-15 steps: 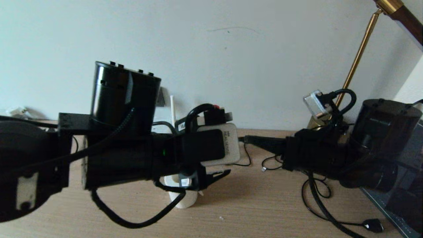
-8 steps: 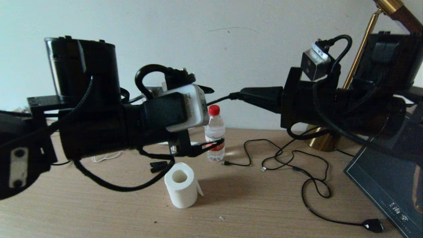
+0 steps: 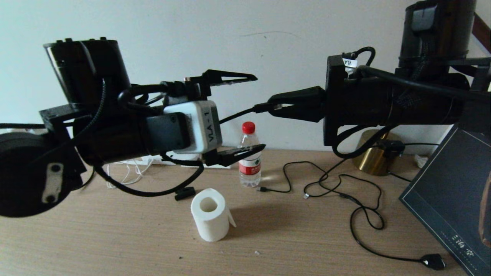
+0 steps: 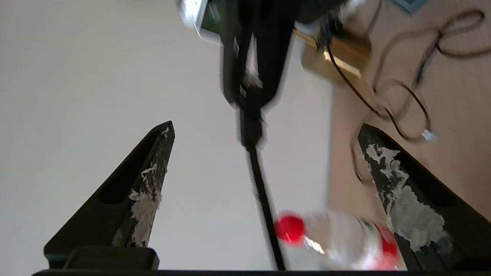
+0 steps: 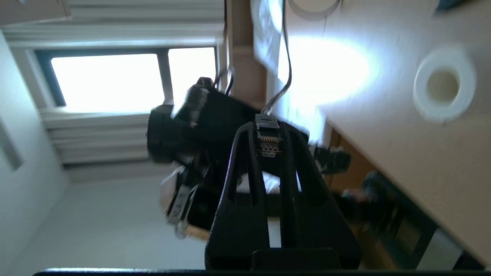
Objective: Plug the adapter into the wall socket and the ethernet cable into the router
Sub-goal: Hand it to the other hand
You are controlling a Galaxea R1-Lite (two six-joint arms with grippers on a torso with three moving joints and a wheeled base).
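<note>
My right gripper [image 3: 264,108] is raised above the table, shut on the clear plug of the ethernet cable [image 5: 267,142]. The black cable [image 3: 234,114] runs from it toward the left arm. In the left wrist view this cable [image 4: 261,188] passes between the fingers without touching them. My left gripper [image 3: 251,113] hangs open in the air facing the right one, one finger above the other, holding nothing. A flat white edge, perhaps the router [image 3: 153,160], shows under the left arm. The adapter and wall socket are hidden.
On the wooden table [image 3: 115,245] stand a water bottle [image 3: 249,163] with a red cap and a white paper roll [image 3: 209,214]. A small black clip [image 3: 185,193], thin black cables [image 3: 345,191], a brass lamp base [image 3: 374,157] and a dark board [image 3: 452,207] lie around.
Both arms have risen from near the table. The left gripper has turned and its fingers stand wider apart. The right gripper has lifted the ethernet plug with it.
</note>
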